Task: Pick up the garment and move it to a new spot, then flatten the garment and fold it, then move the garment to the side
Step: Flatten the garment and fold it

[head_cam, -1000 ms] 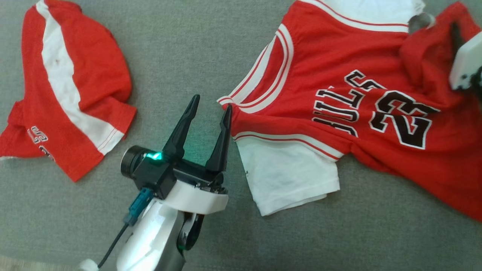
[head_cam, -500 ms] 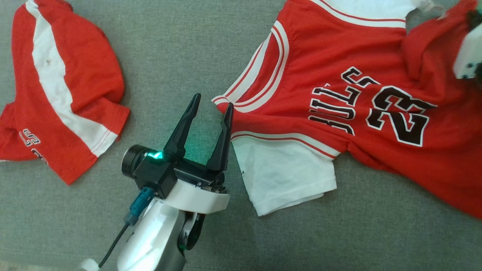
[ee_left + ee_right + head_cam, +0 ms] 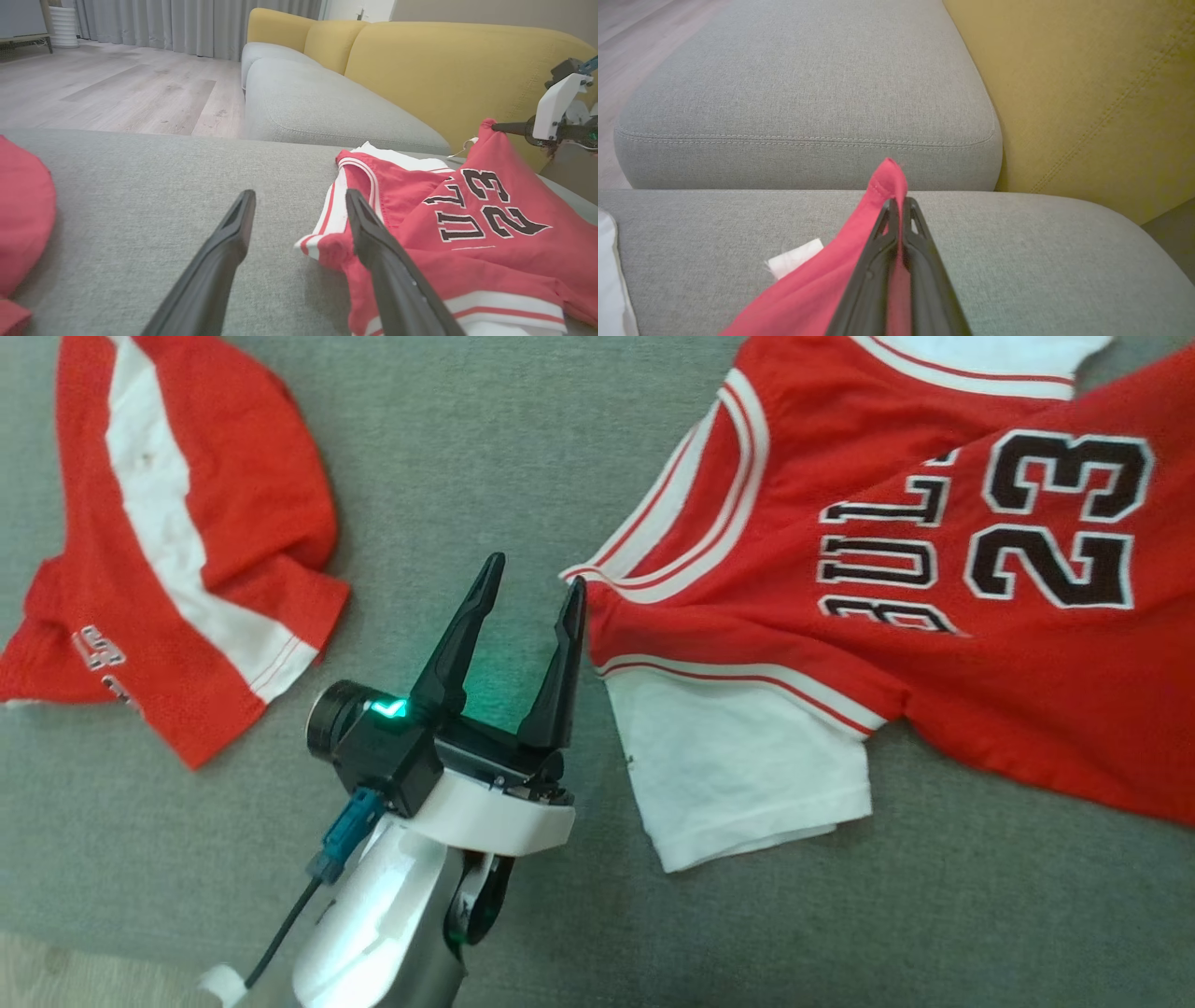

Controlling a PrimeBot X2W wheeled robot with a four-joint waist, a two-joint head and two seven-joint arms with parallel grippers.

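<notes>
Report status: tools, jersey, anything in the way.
Left tool open, beside jersey shoulder strap. Right tool shut on jersey corner, held up off cushion. Red shorts lie apart to the left, not in the way.

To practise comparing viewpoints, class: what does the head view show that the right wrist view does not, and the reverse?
Head view: open left claw, a second red-and-white garment, the number 23 on the jersey. Right wrist view: the right claw shut on the jersey's red corner, the yellow backrest. Both: the jersey and the grey sofa cushion.
</notes>
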